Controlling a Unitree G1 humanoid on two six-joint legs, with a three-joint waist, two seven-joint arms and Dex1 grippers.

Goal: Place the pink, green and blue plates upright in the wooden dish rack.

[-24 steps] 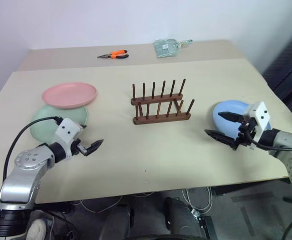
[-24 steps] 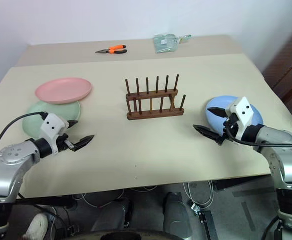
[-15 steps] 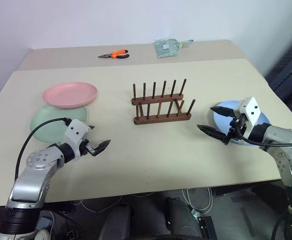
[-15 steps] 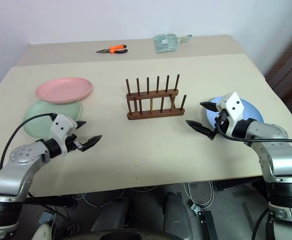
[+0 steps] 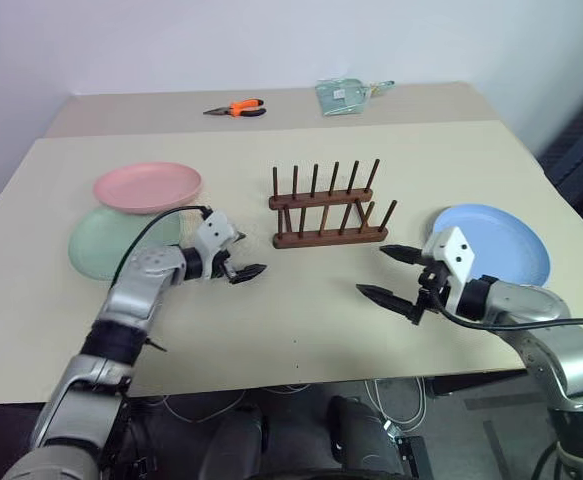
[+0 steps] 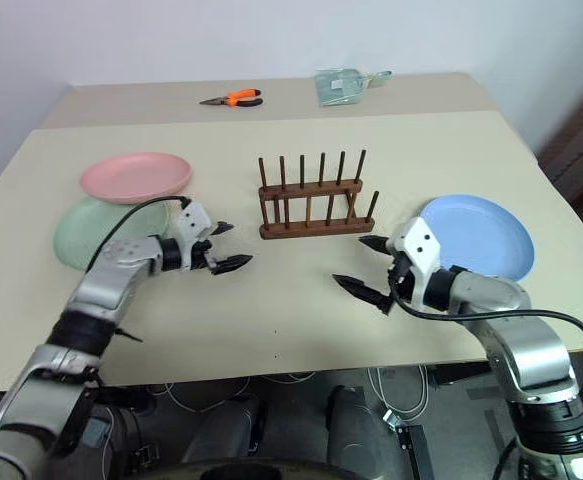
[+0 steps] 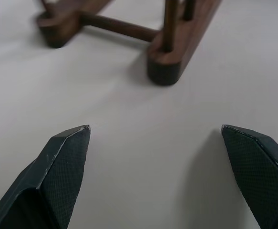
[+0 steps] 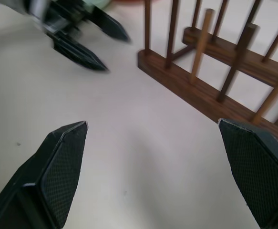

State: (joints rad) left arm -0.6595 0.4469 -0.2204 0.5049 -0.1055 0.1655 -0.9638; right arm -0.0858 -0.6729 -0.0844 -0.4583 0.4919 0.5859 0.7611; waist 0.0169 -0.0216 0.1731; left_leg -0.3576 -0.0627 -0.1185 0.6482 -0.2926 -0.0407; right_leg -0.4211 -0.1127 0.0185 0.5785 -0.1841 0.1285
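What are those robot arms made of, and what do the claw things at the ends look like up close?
Each arm is a chain of rounded silver-grey segments with black joints. The left end effector and the right end effector each have a white blocky housing and two black, pointed fingers with a fine textured surface. A black cable loops along each forearm.

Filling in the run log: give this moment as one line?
left gripper: open, empty | right gripper: open, empty | dark wooden peg rack: empty | pink, green, blue round plastic plates: flat on table

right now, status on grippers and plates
Both grippers, left and right, open, empty. Dark wooden peg rack bare. Round plastic pink, green, blue plates flat on table.
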